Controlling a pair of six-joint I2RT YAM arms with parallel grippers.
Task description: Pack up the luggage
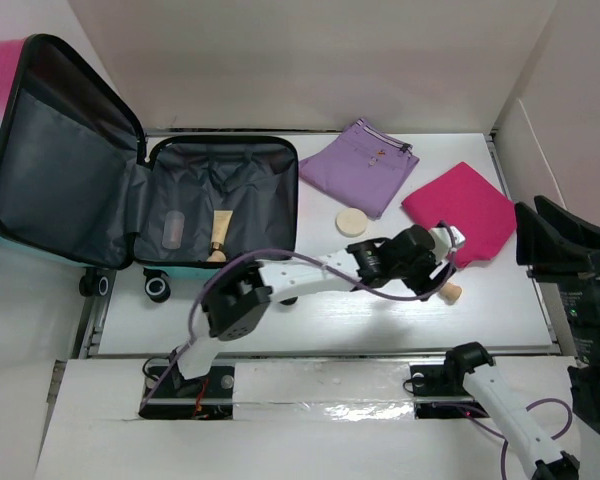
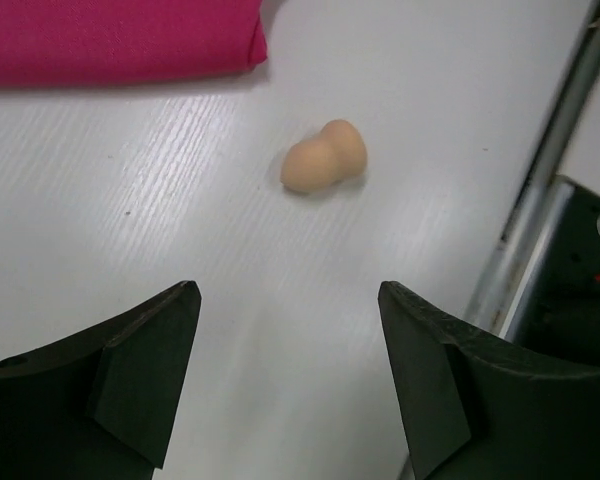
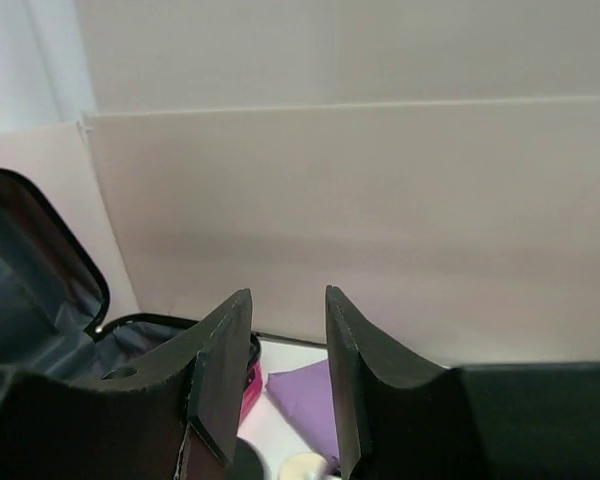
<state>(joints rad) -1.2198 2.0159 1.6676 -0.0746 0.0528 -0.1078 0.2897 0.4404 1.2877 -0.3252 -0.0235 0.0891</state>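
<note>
The luggage lies open at the far left, its pink-to-teal lid leaning back and its grey-lined base flat on the table. A cream tube and a clear item lie in the base. My left gripper is open and empty at mid-right, above the table. A beige peanut-shaped sponge lies just beyond its fingertips, apart from them; it also shows in the top view. In the left wrist view my left gripper has bare table between its fingers. My right gripper is raised at the far right, open and empty.
A flat purple pouch lies at the back centre, with a folded magenta cloth to its right and a round cream disc in front of it. White walls enclose the table. A metal rail runs along the table's near edge.
</note>
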